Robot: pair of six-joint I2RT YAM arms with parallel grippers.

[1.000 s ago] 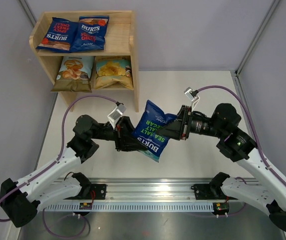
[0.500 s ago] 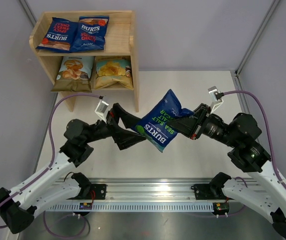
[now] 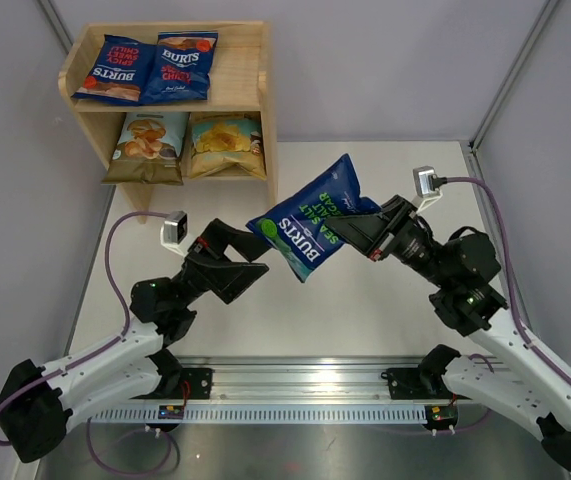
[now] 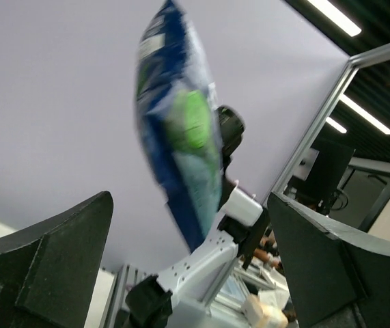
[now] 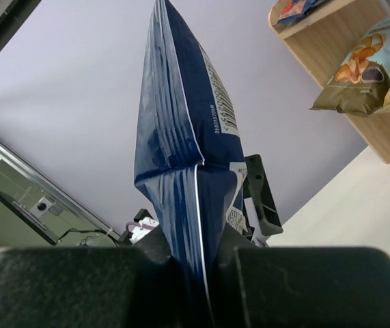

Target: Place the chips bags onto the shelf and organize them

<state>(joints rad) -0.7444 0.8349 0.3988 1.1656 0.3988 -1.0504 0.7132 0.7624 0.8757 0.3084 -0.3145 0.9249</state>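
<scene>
- The dark-blue Burts bag with green lettering (image 3: 310,228) is held in the air above the desk (image 3: 385,180). It is clamped along one edge by the right pincer (image 3: 365,232), and the rest of it juts out ahead of the fingers unsupported.
- The left pincer (image 3: 237,256) is spread wide and nothing is gripped by it. It sits just beside the bag's free end, apparently without contact.
- A slip is judged the main risk. The crinkly film is pinched only by the right fingers, so it could be shaken loose by a quick swing and dropped on the desk.
- If either arm is moved without clearance, the free end could be snagged by the open left fingers and the bag twisted in the grip.
- The shelf (image 3: 243,70) stands well ahead of the right pincer and to its left.
- Two Burts bags (image 3: 180,65) lie on the top tier, with a bare strip left on the side nearer that pincer.
- The lower tier is filled by the Cassava Chips bag (image 3: 150,140) and the yellow chips bag (image 3: 225,140).
- The bare strip looks narrow. The bag could therefore be caught on the raised rim, pushed into its neighbours, or left overhanging and lost over the edge.
</scene>
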